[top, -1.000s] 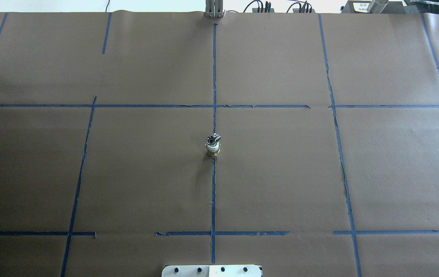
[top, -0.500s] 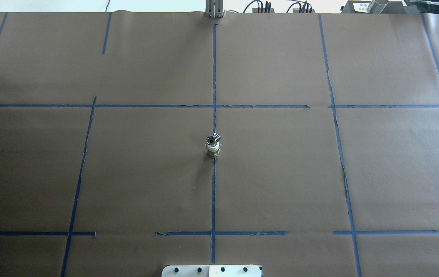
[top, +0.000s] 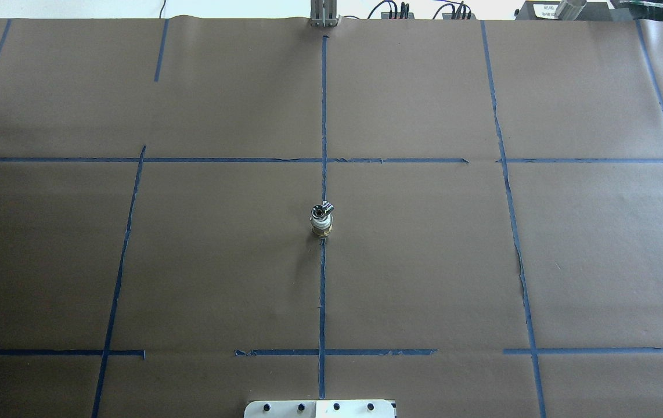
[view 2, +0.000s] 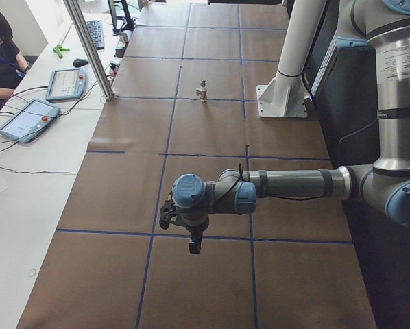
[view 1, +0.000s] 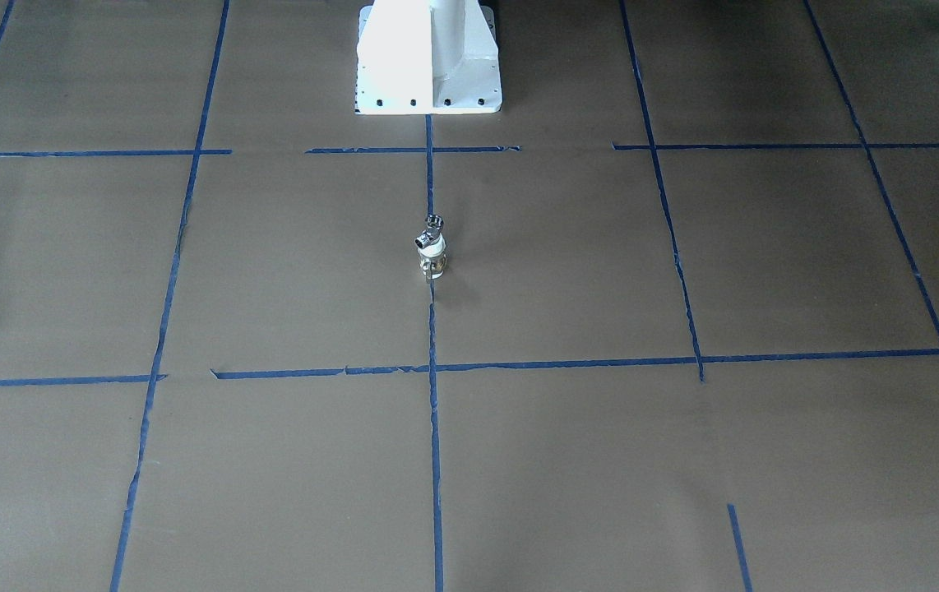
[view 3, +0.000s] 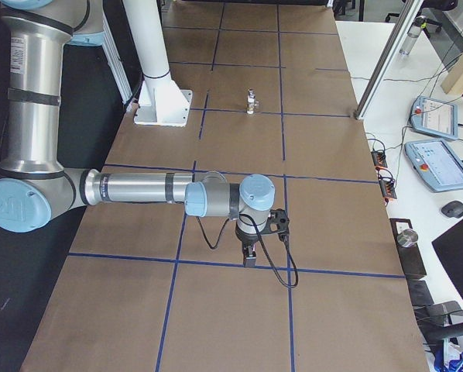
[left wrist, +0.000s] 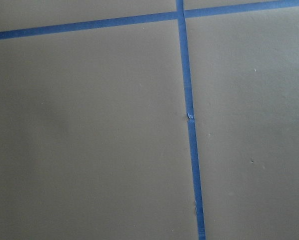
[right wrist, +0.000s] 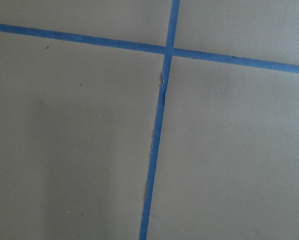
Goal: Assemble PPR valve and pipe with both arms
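The PPR valve [top: 321, 225] stands upright on the brown paper at the table's middle, on the blue centre line. The silver pipe [top: 323, 208] sits on top of it, joined to it; both also show in the front view, valve [view 1: 432, 258] and pipe [view 1: 431, 227]. No gripper is near them. My left gripper [view 2: 191, 243] hangs over the table's left end and my right gripper [view 3: 248, 258] over its right end. Each points down above bare paper, and I cannot tell whether either is open or shut. Both wrist views show only paper and blue tape.
The white pedestal base [view 1: 428, 57] stands at the near table edge. An aluminium post [view 2: 88, 48] rises at the far table edge. Teach pendants [view 2: 27, 118] lie on the side desk, where an operator [view 2: 1, 48] sits. Blue tape lines [top: 323, 116] grid the paper.
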You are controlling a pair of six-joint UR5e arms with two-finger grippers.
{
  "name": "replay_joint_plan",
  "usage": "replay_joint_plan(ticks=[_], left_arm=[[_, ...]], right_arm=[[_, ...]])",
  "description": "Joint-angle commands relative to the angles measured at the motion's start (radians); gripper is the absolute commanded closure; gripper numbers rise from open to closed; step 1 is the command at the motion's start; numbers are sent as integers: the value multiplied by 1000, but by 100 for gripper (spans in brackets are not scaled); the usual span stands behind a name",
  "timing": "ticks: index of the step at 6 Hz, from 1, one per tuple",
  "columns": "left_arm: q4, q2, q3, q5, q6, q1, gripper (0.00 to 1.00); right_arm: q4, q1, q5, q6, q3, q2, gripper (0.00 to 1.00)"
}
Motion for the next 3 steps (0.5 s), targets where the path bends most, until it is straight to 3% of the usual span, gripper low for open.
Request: replay_joint_plan(ticks=[1, 3], left_arm=[[1, 2, -1, -1, -1, 3, 0], [-1, 2, -3, -1, -1, 3, 0]], right_arm=[[1, -3, 1, 4, 1, 1, 0], [1, -3, 2, 3, 1, -4, 0]])
